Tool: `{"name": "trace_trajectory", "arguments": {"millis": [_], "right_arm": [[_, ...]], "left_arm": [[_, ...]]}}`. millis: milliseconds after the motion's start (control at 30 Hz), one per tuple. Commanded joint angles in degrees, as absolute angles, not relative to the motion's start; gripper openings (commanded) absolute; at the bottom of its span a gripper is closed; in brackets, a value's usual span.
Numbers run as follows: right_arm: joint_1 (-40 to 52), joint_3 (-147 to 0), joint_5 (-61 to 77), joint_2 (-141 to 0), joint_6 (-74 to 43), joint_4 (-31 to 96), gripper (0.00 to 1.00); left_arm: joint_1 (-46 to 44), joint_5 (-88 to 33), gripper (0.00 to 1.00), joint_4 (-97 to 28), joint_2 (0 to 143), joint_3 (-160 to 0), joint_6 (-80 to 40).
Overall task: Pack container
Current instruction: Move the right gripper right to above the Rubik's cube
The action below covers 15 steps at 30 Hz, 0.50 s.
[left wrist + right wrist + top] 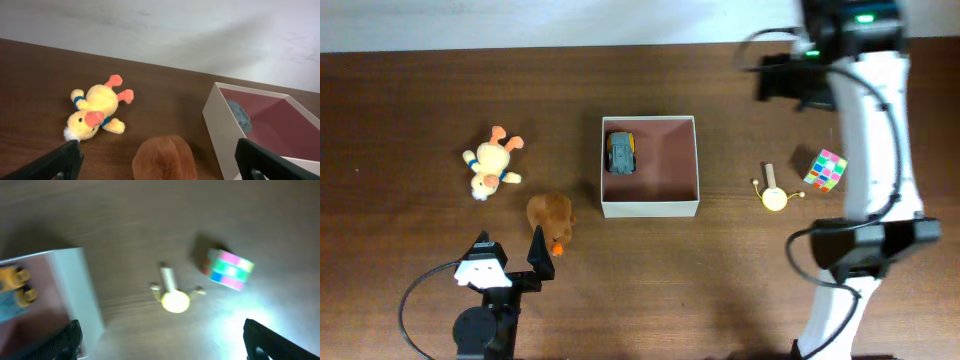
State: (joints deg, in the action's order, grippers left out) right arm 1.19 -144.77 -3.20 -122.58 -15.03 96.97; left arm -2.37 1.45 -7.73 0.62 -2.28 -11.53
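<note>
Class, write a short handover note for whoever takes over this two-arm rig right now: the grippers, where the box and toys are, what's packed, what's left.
Left gripper: open, empty, facing the brown plush toy.
Right gripper: open, empty, above the table to the right of the container.
Done: toy car lies inside the container, in its far left corner.
Left: yellow duck plush and brown plush toy on the table left of the container; small yellow toy and multicoloured puzzle cube to its right.
</note>
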Motion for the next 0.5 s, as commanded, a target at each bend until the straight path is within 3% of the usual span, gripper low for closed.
{"name": "trace_trajectory", "arguments": {"millis": [0, 200, 467], "right_arm": [[-6.8, -137.3, -1.7, -121.7, -15.4, 97.3, 0.98], [-15.3, -125.0, 0.4, -121.7, -15.4, 95.2, 0.99], [-18.4, -115.2, 3.9, -121.8, -15.4, 84.8, 0.99]], "left_arm": [[-2.1, 0.8, 0.99, -7.7, 0.3, -2.0, -10.4], [-2.1, 0.8, 0.99, -7.7, 0.4, -2.0, -10.4], [-2.1, 0.8, 0.99, -7.7, 0.4, -2.0, -10.4]]}}
